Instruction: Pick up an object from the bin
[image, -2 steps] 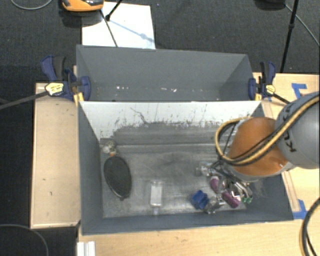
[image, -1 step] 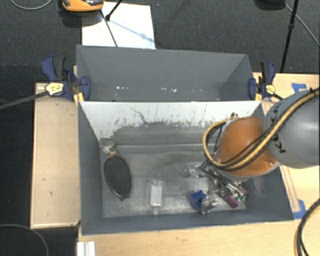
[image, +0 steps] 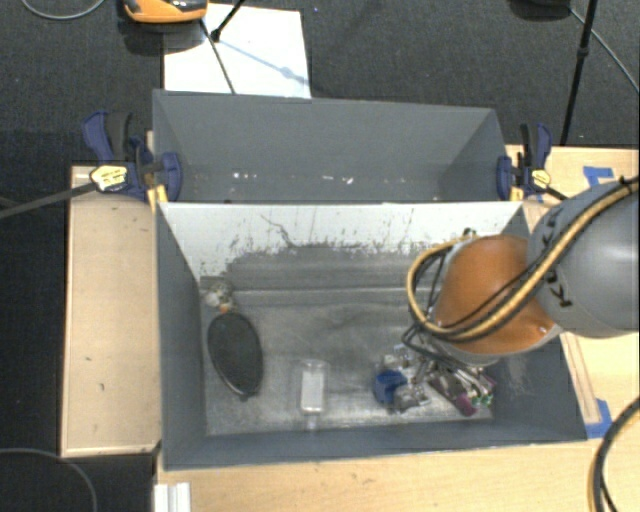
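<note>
Grey metal bin (image: 180, 330) from above. Well left of the gripper (image: 428, 383) lies a black oval object (image: 235, 356), lengthwise front to back; nearer, a small clear piece (image: 313, 388); just left, a blue object (image: 387, 385); just right, a purple-and-green item (image: 470, 401). Its opening cannot be told.

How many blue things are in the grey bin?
1: a small blue lump on the floor of the grey metal bin, right of middle, close by the gripper. The arm may hide others.
</note>
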